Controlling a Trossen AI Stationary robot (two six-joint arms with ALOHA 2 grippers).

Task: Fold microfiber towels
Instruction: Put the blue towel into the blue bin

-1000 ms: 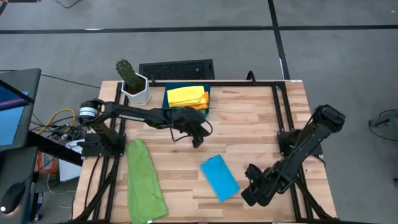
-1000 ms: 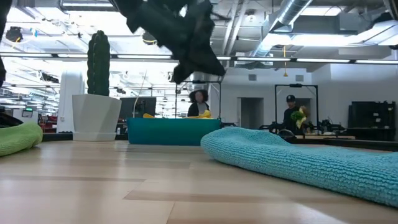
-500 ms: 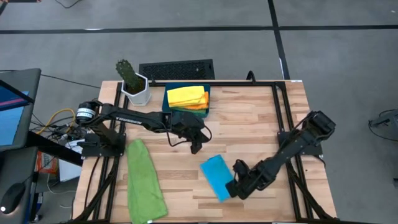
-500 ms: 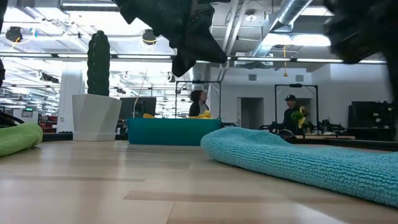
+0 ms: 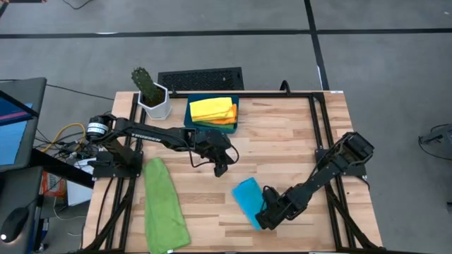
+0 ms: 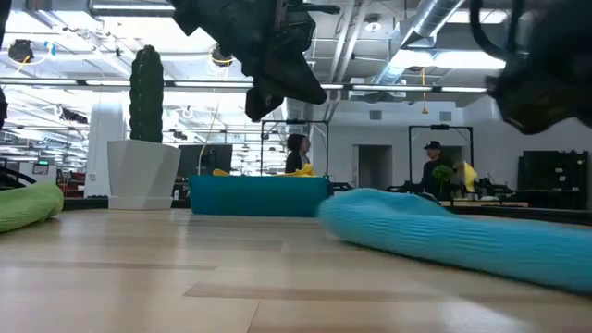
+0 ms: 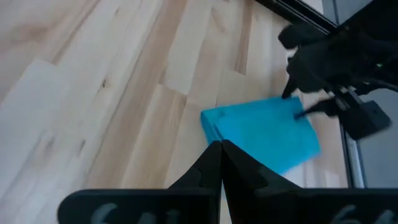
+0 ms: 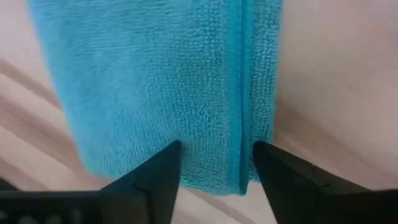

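Looks like a robotics lab or open industrial-style workspace, not anybody's home. The wooden worktop (image 5: pixel 282 141) sits on a black metal frame over grey carpet, with a bundle of loose cables (image 5: pixel 67 141) and a monitor (image 5: pixel 14 120) just off its left edge. Behind the worktop the low view shows exposed ceiling ducts (image 6: pixel 435 28), strip lights, black equipment frames (image 6: pixel 439 157) and two people (image 6: pixel 298 153) standing around. A potted cactus (image 5: pixel 150 92) sits at the worktop's back left corner.
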